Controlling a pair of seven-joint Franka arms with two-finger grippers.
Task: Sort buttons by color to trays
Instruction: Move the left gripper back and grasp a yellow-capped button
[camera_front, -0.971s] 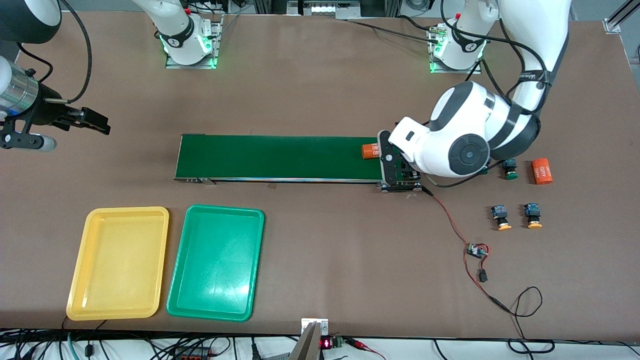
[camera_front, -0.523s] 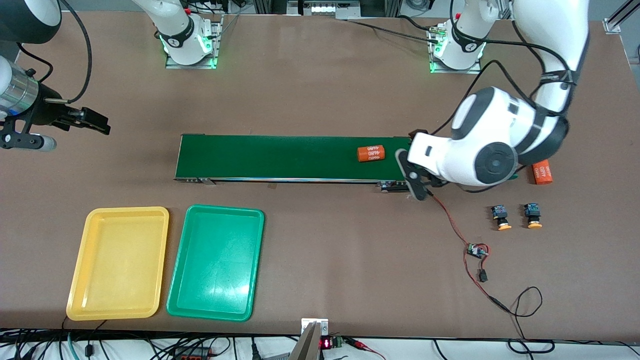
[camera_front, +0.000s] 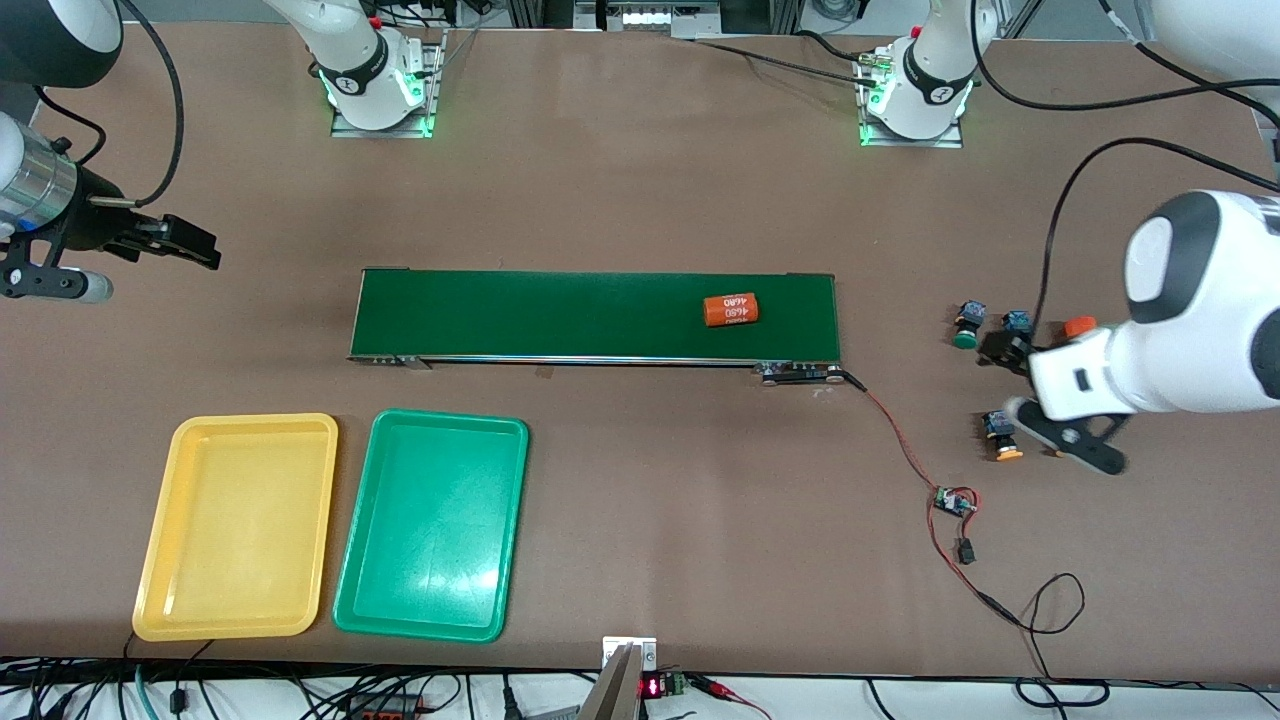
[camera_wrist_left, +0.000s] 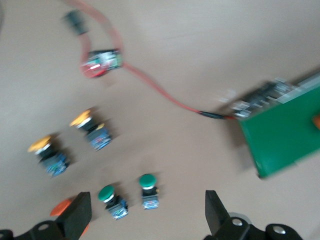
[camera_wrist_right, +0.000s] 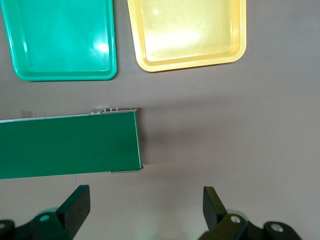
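The left gripper (camera_wrist_left: 145, 215), jaws spread and empty, hangs over the buttons: two green-capped buttons (camera_wrist_left: 148, 190) and, probably, two yellow-capped buttons (camera_wrist_left: 91, 129), blurred. The right gripper (camera_wrist_right: 145, 210) waits spread beside the conveyor belt (camera_front: 590, 315). Yellow tray (camera_front: 240, 525) and green tray (camera_front: 432, 524) lie apart from the buttons, toward the right arm's end.

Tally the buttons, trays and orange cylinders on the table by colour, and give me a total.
Green-capped buttons: 2
Yellow-capped buttons: 2
Yellow tray: 1
Green tray: 1
Orange cylinders: 2
Total: 8
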